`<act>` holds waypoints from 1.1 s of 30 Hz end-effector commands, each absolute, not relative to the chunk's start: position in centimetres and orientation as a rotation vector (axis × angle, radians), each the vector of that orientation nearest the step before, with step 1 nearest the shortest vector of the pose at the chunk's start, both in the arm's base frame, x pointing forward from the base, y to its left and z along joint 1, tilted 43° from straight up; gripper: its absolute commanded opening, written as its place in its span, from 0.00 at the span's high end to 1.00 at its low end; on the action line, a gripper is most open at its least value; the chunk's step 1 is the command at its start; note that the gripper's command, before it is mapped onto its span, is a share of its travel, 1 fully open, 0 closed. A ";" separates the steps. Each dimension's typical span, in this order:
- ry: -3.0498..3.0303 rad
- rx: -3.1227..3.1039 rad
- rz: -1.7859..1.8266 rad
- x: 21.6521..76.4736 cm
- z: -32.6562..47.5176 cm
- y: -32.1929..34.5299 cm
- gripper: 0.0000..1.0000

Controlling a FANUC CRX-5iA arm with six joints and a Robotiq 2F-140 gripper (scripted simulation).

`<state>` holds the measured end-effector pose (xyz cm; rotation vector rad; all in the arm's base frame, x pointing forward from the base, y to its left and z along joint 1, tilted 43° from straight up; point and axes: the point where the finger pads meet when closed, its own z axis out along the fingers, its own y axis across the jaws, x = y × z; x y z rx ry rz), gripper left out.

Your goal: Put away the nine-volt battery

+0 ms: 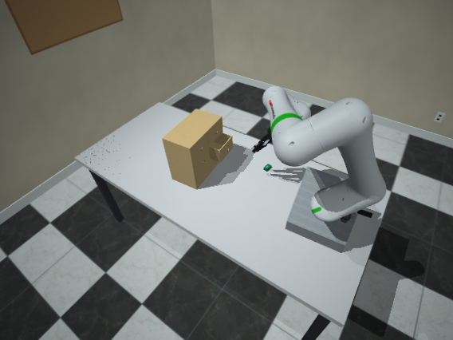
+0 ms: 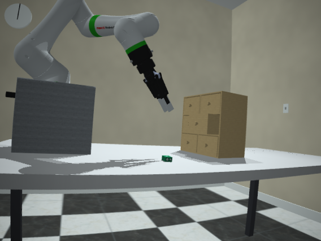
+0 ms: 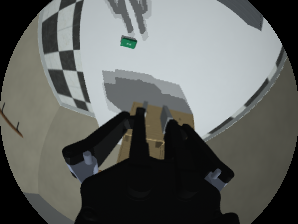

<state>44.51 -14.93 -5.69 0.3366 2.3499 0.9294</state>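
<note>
The gripper [image 2: 169, 108], nearly closed and holding nothing, hangs in the air, and the green battery [image 2: 167, 158] lies on the table straight below it.

In the top view we find the chest [image 1: 187, 153] left of centre on the table [image 1: 239, 223], one middle drawer [image 1: 224, 144] pulled out toward the right. The nine-volt battery [image 1: 267, 168] lies on the table between chest and arm pedestal [image 1: 303, 223], which sits lower right. The gripper [image 2: 168, 107] hangs above the table, left of the chest in the exterior view, apart from it.
</note>
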 end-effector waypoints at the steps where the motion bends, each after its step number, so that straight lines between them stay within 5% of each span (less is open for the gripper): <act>1: 2.488 0.277 0.981 43.0 -4.6 -16.0 0.80; 33: 2.906 0.046 1.154 38.3 -1.3 -19.0 0.80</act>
